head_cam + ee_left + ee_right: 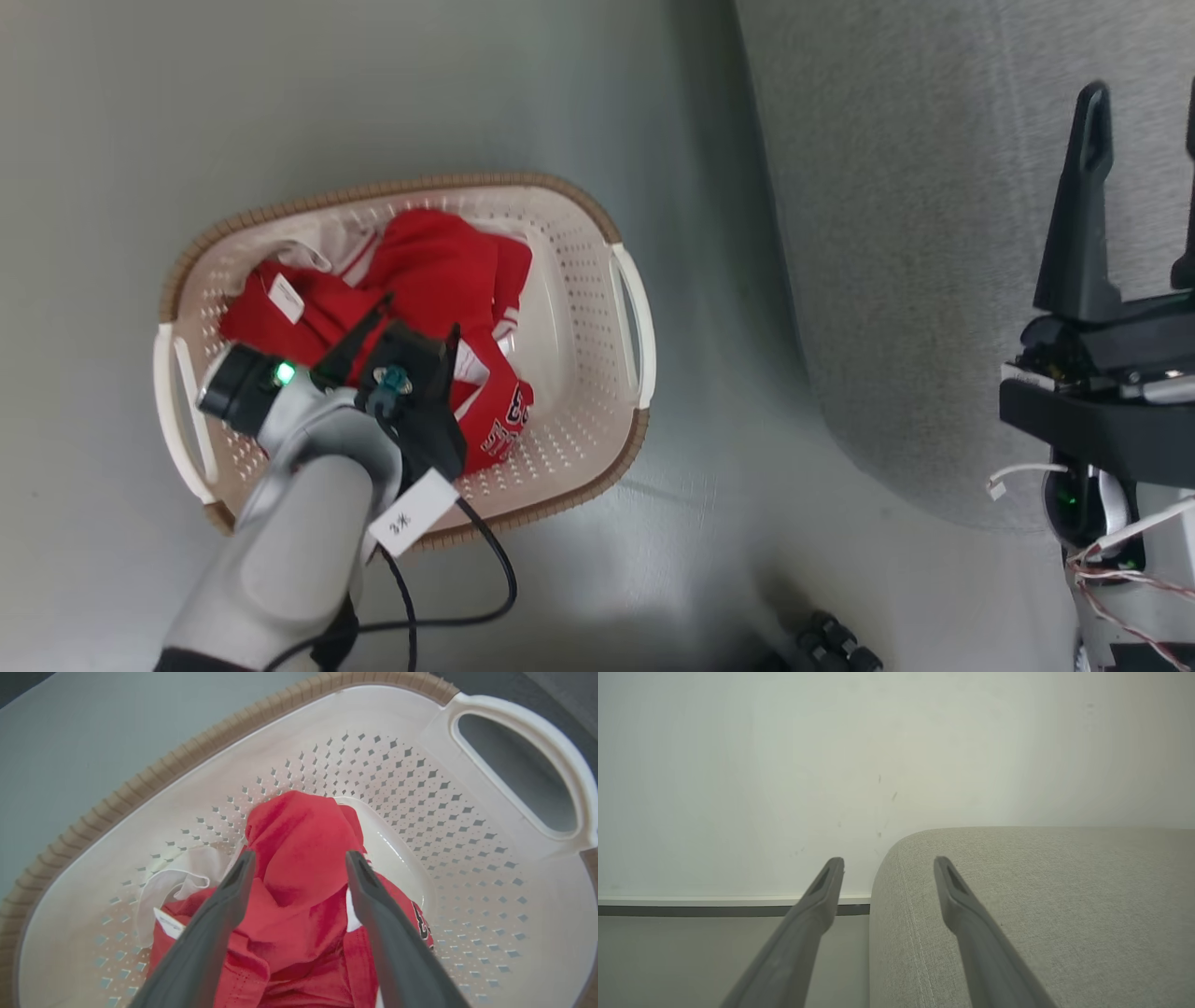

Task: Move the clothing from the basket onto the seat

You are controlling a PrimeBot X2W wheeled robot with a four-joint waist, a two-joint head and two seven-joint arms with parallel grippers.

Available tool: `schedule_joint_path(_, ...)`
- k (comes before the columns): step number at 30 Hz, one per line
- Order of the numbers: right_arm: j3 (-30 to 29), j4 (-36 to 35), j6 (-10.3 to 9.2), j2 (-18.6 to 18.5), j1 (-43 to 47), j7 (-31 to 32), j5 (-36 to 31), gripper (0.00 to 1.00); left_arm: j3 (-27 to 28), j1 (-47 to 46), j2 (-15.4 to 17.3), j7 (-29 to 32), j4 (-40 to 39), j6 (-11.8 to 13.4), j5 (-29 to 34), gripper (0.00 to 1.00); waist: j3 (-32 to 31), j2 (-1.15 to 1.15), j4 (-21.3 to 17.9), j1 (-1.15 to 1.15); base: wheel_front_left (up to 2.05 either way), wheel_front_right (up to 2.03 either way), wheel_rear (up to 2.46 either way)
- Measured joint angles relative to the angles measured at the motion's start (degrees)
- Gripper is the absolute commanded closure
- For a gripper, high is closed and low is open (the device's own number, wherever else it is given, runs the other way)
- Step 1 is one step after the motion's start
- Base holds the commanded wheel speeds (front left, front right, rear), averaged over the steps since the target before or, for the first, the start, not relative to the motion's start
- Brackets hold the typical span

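The left gripper (300, 856) hangs inside the basket (571, 308) with its jaws spread wide and nothing between them. Its fingers straddle a raised hump of the clothing (299, 826) without pinching it.

The red garments lie crumpled in one heap on the basket floor. They fill the middle and the end away from the sofa (915, 233), and the end by the sofa-side handle is bare. A white tag (285, 299) and some pale lining show near the far rim.

The cloth looks thin, light and limp, so it should bunch easily, hang down and trail when lifted. That raised hump is probably the best place to pinch, deep enough to catch several layers. The tag would likely slip or tear. The pieces look tangled, so more than one may come up together, and the lift will need to clear the woven rim.

Off to the side, the right gripper (888, 862) is also spread open and empty, poised over the sofa's rounded corner.
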Motion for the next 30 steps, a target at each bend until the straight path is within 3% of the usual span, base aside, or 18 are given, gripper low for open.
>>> schedule_joint_path(11, 0.2, -0.3, 0.43, 0.9, -3.7, 0.0, -1.1, 0.0, -0.6, -4.5, 0.3, 0.1, 5.3, 0.0, 1.6, 0.0, 7.0, -0.01, 0.0, 0.0, 0.0, 0.0, 0.0)
schedule_joint_path(20, 1.4, -0.7, 0.93, 1.9, -4.7, 0.0, -2.5, 0.0, -0.8, -8.1, 0.9, 0.2, 8.8, 2.5, 3.2, 0.0, 9.2, 0.0, -0.5, 0.0, 0.0, 0.0, 0.0)
schedule_joint_path(21, 1.4, -0.7, 0.93, 1.9, -4.7, 0.0, -2.5, 0.0, -1.0, -8.3, 0.8, 0.5, 9.3, 2.5, 3.3, 0.1, 9.3, -0.01, -0.6, -0.01, 0.0, 0.0, 0.0)
schedule_joint_path(22, 1.4, -0.6, 0.93, 1.9, -4.7, 0.0, -2.6, 0.0, -1.4, -8.6, 0.8, 0.6, 9.7, 2.6, 3.5, 0.42, 9.4, -0.01, -0.7, -0.01, 0.0, 0.0, 0.0)
schedule_joint_path(24, 1.4, -0.4, 0.93, 2.0, -4.7, 0.0, -2.6, 0.0, -2.5, -9.1, 1.1, 0.6, 10.6, 2.7, 5.4, 0.9, 9.5, -0.01, -0.8, -0.01, 0.0, 0.0, 0.0)
schedule_joint_path(25, 1.4, -0.1, 0.93, 2.1, -4.7, 0.0, -2.6, 0.0, -2.5, -9.2, 1.1, 0.6, 10.9, 3.0, 5.5, 1.0, 9.5, -0.01, -0.9, -0.01, 0.0, 0.0, 0.0)
schedule_joint_path(30, 1.4, 1.7, 1.01, 2.4, -4.9, 0.0, -3.0, 0.0, -2.4, -9.4, 0.9, -1.5, 11.9, 3.0, 5.0, 1.0, 8.6, -0.01, -0.9, -0.01, 0.0, 0.0, 0.0)
